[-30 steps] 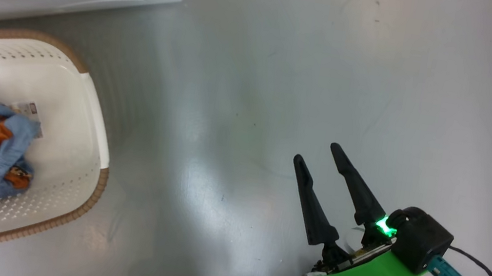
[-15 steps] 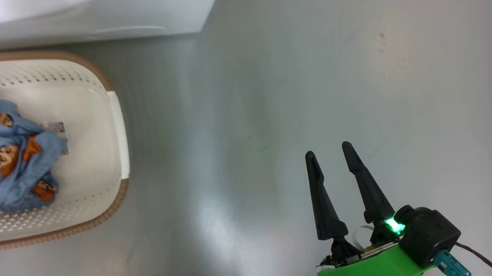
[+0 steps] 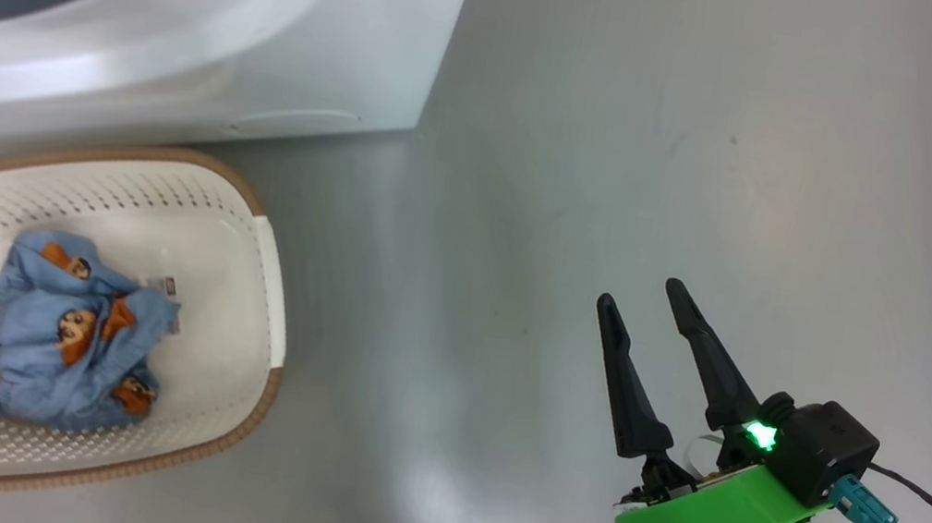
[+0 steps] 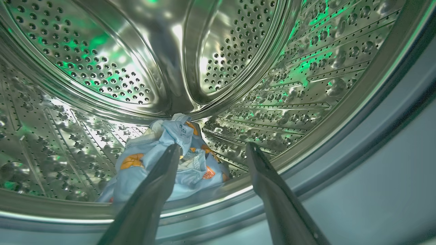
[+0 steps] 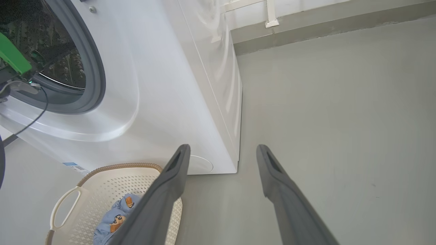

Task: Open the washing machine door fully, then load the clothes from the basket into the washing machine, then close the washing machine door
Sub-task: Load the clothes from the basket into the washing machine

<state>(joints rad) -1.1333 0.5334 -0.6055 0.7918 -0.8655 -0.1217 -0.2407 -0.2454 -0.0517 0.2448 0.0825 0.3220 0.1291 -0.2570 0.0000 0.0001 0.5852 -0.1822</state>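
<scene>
Some clothes [image 4: 150, 163] are lying in the washing machine [image 3: 213, 25] drum [image 4: 102, 51], before the wide-open, empty left fingers [image 4: 160, 177]; more are lying in the basket [image 3: 264, 267], lower left; right fingers [image 3: 628, 390] are hovering lower right, wide open, empty.

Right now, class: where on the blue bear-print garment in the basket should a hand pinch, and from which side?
Pinch a raised fold near the middle of the garment, coming straight down from above. It lies bunched on the bottom of the basket, whose walls probably block a sideways approach; the crumpled ridges stand up for an easy pinch.
</scene>
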